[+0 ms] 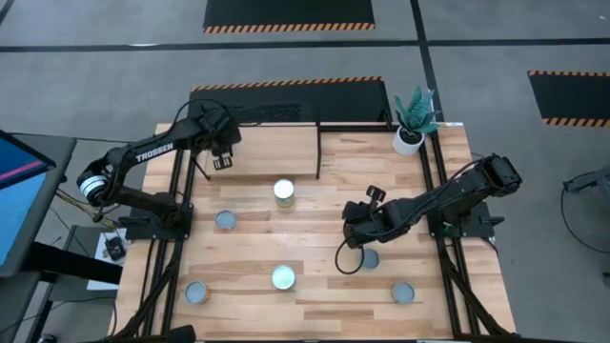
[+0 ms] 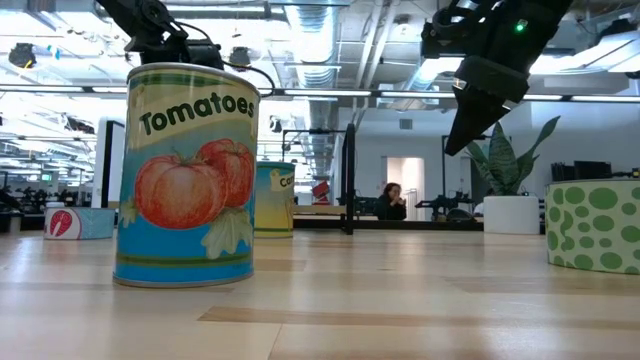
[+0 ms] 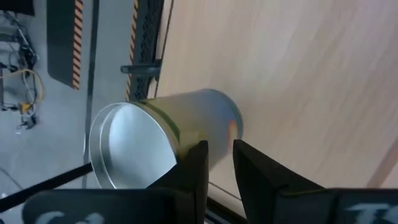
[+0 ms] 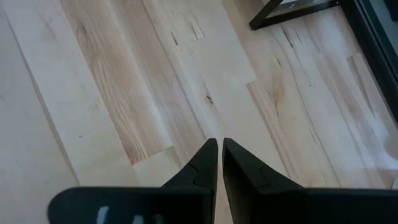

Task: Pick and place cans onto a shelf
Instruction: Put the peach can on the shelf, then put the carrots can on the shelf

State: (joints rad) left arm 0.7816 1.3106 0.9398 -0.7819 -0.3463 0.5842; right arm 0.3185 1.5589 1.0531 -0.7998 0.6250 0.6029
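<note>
A pale plank table [image 1: 324, 238] fills the floor between black frames, an open hall behind. The shelf [image 1: 257, 143] sits at its far edge. Seven cans stand upright, spread apart — the tomato can [image 2: 186, 176] nearest. The left gripper [image 1: 224, 157] hovers by the shelf, fingers narrow; the right gripper [image 4: 219, 149] hangs mid-table, fingers nearly touching, empty.

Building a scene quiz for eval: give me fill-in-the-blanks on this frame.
1. The nearest can in the low view is labelled ____.
2. The right gripper hangs over bare table, jaws ____ and empty.
3. The left gripper is over the ____.
4. The plant pot stands at the far corner on the ____ arm's side.

Missing words: Tomatoes; shut; shelf; right
</note>
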